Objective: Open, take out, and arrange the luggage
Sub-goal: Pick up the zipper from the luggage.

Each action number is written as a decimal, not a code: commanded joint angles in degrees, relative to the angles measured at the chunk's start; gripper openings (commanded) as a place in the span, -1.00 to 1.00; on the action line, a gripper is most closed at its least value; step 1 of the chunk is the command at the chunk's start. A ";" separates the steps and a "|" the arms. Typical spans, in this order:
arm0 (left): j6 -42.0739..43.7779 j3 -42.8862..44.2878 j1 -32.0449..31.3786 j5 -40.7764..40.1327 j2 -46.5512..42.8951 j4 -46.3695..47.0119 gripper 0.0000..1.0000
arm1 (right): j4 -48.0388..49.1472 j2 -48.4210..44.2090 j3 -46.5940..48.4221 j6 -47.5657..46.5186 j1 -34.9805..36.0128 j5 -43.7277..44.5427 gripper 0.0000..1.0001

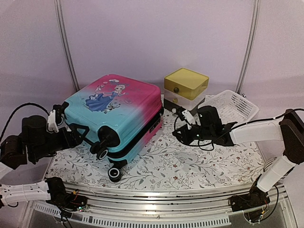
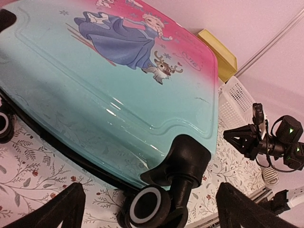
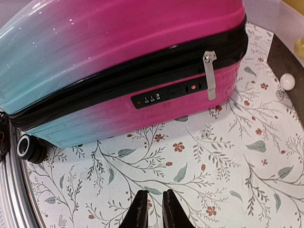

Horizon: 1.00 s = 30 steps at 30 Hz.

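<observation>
Your left hand is spread wide nr the suitcase wheel end. Right hand almost pressed together, empty, above counter. Suitcase zipped shut.

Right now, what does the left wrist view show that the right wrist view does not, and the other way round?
Only the left wrist view shows the cartoon girl print and the white basket. Only the right wrist view shows the zipper pull and the number lock. Both show the suitcase lying on the flowered cloth.
</observation>
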 commanded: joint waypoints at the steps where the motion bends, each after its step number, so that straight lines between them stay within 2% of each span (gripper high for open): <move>1: -1.74 -2.70 0.80 0.92 -0.55 2.45 0.97 | -1.75 -1.11 3.69 -0.15 -0.18 2.12 -0.65; 6: -0.49 -4.09 4.21 6.47 0.20 4.98 0.97 | -3.07 1.30 7.61 -1.21 -0.20 2.99 -0.43; 10: 1.46 -3.93 7.65 12.10 1.77 5.83 0.97 | -3.52 4.37 10.21 -2.99 -0.50 3.31 -0.16; 13: 3.01 -3.54 9.22 15.48 3.23 6.00 0.97 | -3.68 7.27 12.50 -5.19 -1.01 3.80 -0.07; 21: 6.23 -2.19 9.35 18.42 5.81 4.73 0.97 | -3.88 15.56 19.66 -11.40 -1.72 4.69 0.11; 30: 7.12 -3.12 9.44 18.59 5.74 5.00 0.97 | -0.36 21.02 21.57 -14.13 -2.53 5.68 0.14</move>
